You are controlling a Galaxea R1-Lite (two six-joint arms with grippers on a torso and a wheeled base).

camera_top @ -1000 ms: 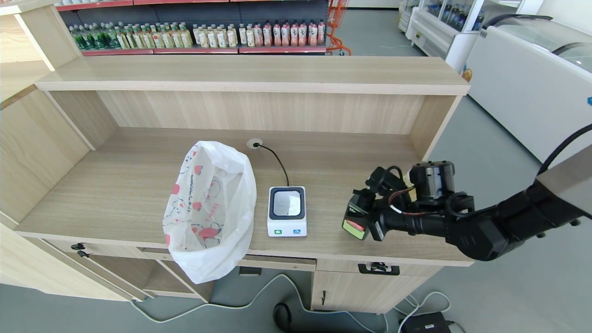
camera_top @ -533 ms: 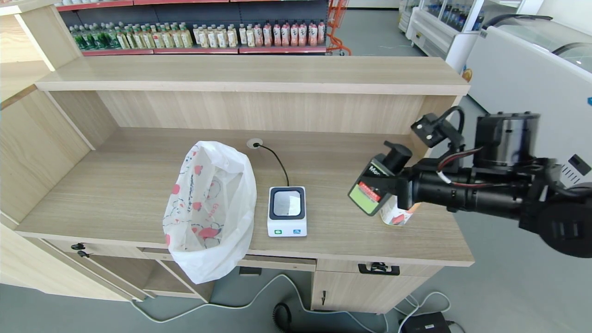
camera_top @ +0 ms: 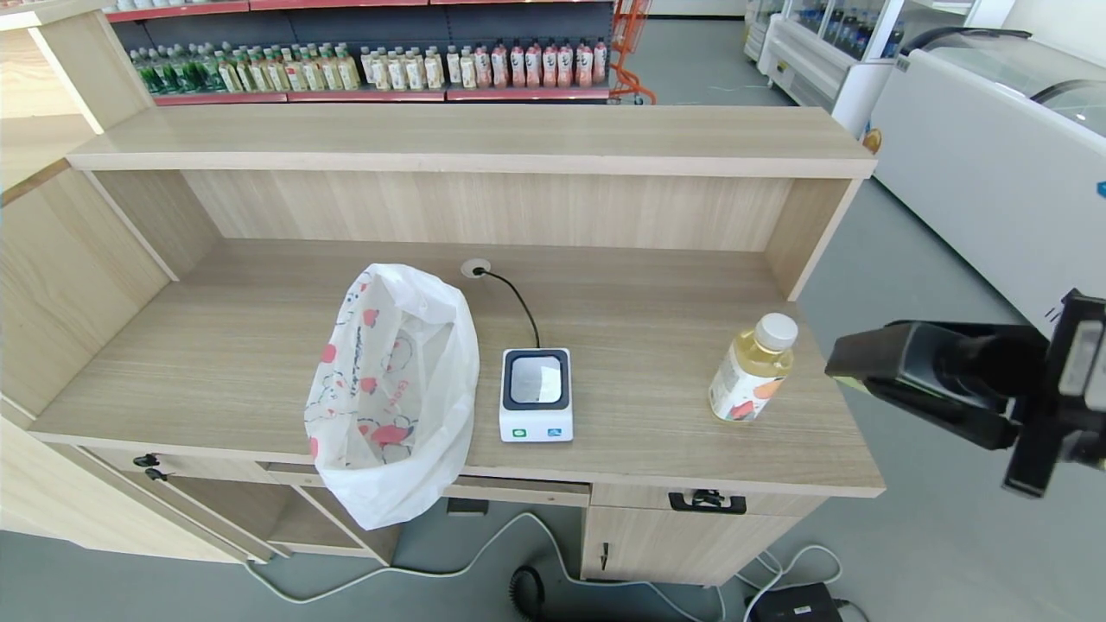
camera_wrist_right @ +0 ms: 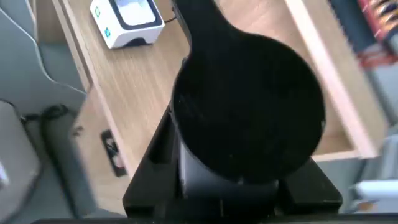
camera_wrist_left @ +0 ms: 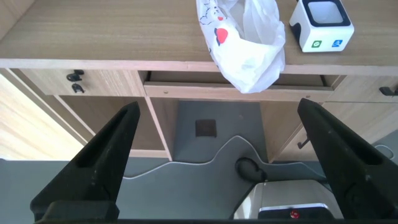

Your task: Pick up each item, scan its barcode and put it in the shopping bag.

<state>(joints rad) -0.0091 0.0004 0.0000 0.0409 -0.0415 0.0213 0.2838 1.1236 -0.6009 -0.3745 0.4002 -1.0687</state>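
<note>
Head – bottle point(camera_top: 750, 371): seen upright on counter point(camera_top: 259, 345), near its R end and well apart from scanner point(camera_top: 537, 395); white cap point(camera_top: 775, 330) is on, nothing is touching it.
Head – shopping bag point(camera_top: 393, 389): stood open just L of scanner, its lower part draped over counter's front edge.
Head – R gripper point(camera_top: 855, 367): held off counter's R end, near bottle but apart from it; jaw state can't be told.
Left wrist – L gripper point(camera_wrist_left: 219, 109): hung low in front of cabinet point(camera_wrist_left: 93, 93), jaws spread wide w/ nothing btwn them; bag and scanner are seen up on counter.
Right wrist – black round part point(camera_wrist_right: 249, 112): set across the lens; scanner and a strip of counter are seen past it; jaw state can't be told here either.
Step in hand (judged): bottle is left standing on counter; R gripper is drawing back from it.
Grasp, if needed later: body should be taken from the side, approx. mid-height, below the cap, w/ jaws opened wider than the body first.
Care: bottle shouldn't be nudged twd counter's R edge, which is close; it's best kept upright when lifted.
Scan prep: barcode's side can't be made out, so label should be left uncovered and bottle turned over scanner window as needed.
</note>
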